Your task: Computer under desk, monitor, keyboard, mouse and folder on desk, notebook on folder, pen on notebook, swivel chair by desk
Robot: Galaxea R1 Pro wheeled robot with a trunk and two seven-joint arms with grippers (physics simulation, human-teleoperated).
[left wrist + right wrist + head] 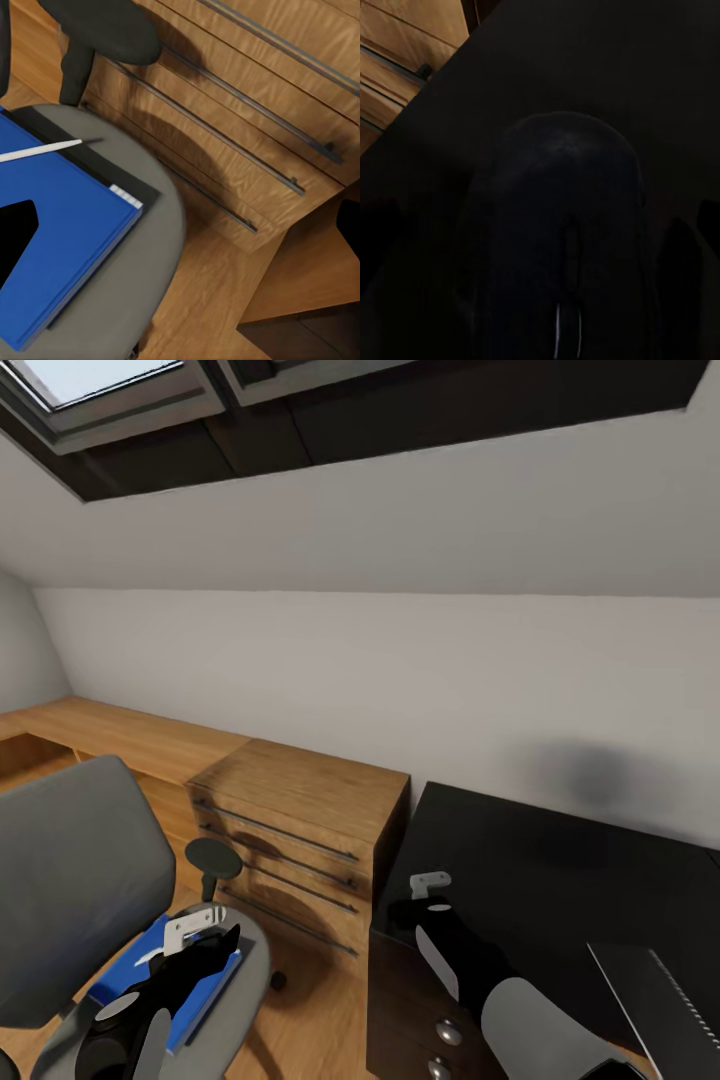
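Hovering low over the glossy black tabletop, the right hand sits at the near-left corner, just beside the wooden cabinet. Its wrist camera looks straight down on the mouse, a dark rounded lump lying on that black surface with its scroll wheel showing. Dark shapes stand on either side of the mouse, apart from it, so the hand looks spread around it rather than pinching, though the shot is very dark. At the right edge of the tabletop in the head view, a dark flat slab with a toothed edge lies at an angle; I cannot tell what it is.

Over on the other side, the left hand hangs above the seat of the swivel chair. Whether its fingers are spread or pressed together I cannot tell; nothing is caught between them. Below it the blue folder lies flat on the grey seat, with its dark shadow along the far edge. The white pen rests across the folder's far corner. A black armrest stands between the seat and the light-wood cabinet, which has long dark bar handles on its drawers. Two round silver knobs show on the black drawer unit under the tabletop.
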